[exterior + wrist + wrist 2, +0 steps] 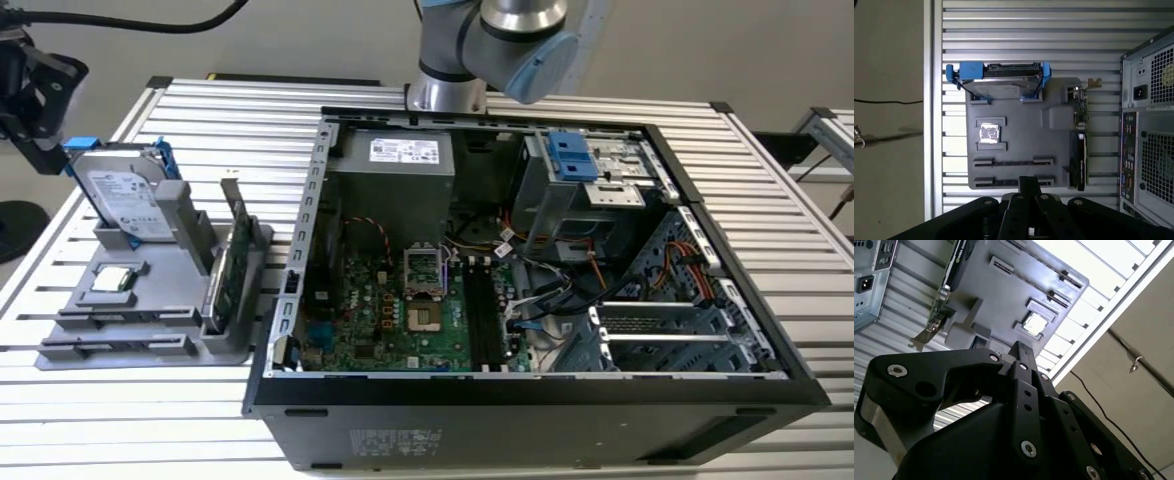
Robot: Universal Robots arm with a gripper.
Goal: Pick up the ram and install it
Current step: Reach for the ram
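Black jointed gripper (pixel 1028 181), fingers closed together, hangs over the edge of the moulded grey tray (pixel 1024 130), where a graphics card, slim and dark, sits edge-on in a tray slot, perforated sheet-metal case (pixel 1149 125) standing beside the tray.

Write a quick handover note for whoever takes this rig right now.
Gripper: fingers together, hovering above the grey tray; a held stick can't be confirmed.
Ram: can't be picked out for certain, on the tray or in the open case.
Done: nothing confirmed.
Left: pickup, and seating in the motherboard slots.
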